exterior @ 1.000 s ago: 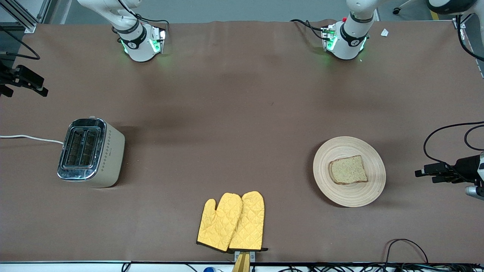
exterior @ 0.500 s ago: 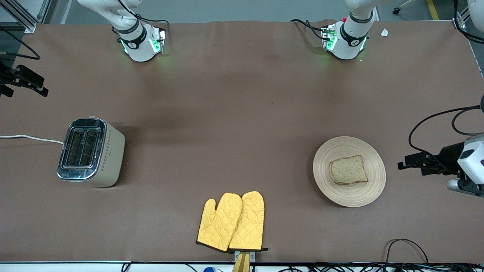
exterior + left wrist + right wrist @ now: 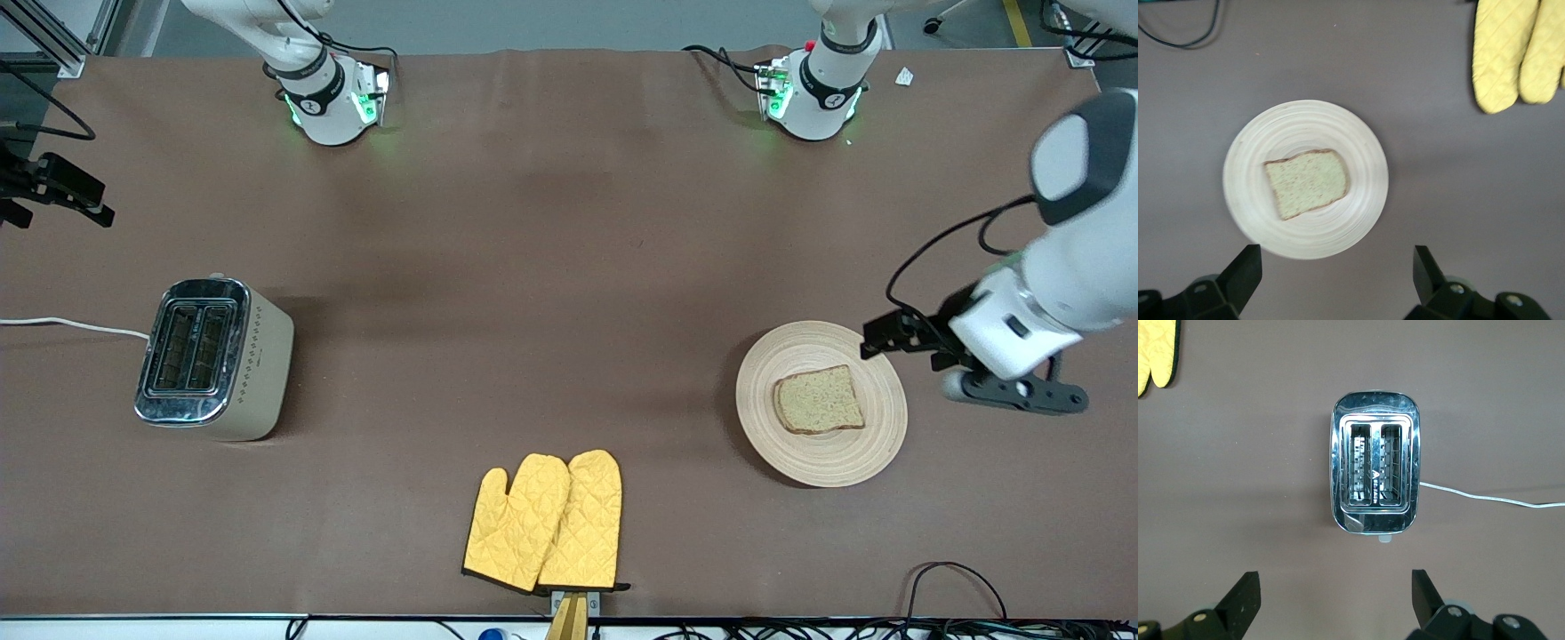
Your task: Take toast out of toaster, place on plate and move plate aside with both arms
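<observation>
Front view, brown table (image 3: 569,267), plate (image 3: 800,462) w/ toast (image 3: 819,400)

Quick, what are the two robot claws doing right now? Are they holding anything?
Left gripper: jaws open, holding nothing, above the plate with the toast.
Right gripper: jaws open, holding nothing, above the toaster.

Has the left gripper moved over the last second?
Yes. The left gripper has come in from the table's edge at the left arm's end to hang over the rim of the plate, fingers open.
</observation>
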{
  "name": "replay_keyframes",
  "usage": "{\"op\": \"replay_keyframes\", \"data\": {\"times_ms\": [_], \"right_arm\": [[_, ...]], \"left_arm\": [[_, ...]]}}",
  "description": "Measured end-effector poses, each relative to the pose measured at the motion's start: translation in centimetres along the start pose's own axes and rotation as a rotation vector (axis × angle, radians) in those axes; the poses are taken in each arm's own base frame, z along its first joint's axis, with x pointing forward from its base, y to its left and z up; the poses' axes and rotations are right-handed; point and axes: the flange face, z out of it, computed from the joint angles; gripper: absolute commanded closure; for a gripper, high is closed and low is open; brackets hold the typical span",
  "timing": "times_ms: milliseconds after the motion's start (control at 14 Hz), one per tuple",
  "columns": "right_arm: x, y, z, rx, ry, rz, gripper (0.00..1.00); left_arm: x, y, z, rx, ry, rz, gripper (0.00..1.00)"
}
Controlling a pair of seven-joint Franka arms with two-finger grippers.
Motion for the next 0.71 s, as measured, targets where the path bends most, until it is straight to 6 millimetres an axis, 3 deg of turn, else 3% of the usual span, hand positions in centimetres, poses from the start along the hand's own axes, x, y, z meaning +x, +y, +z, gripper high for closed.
{"op": "replay_keyframes", "data": {"times_ms": [143, 286, 500, 714], "right_arm": [[0.0, 0.0, 0.0, 0.0, 0.0, 0.0, 0.0], [0.0, 0.0, 0.0, 0.0, 0.0, 0.0, 0.0], [0.0, 0.0, 0.0, 0.0, 0.0, -0.001, 0.0], [0.0, -0.1, 0.0, 0.0, 0.0, -0.001, 0.0]], "left_arm": [[-1.8, 2.9, -2.3, 0.097, -0.011, 0.045, 0.0], [-4.0, 3.9, -4.6, 0.14, -0.004, 0.058, 0.0], [-7.9, 2.1, -6.7, 0.179, -0.007, 0.018, 0.0], [-11.6, 0.4, -7.0, 0.147, -0.032, -0.03, 0.0]]}}
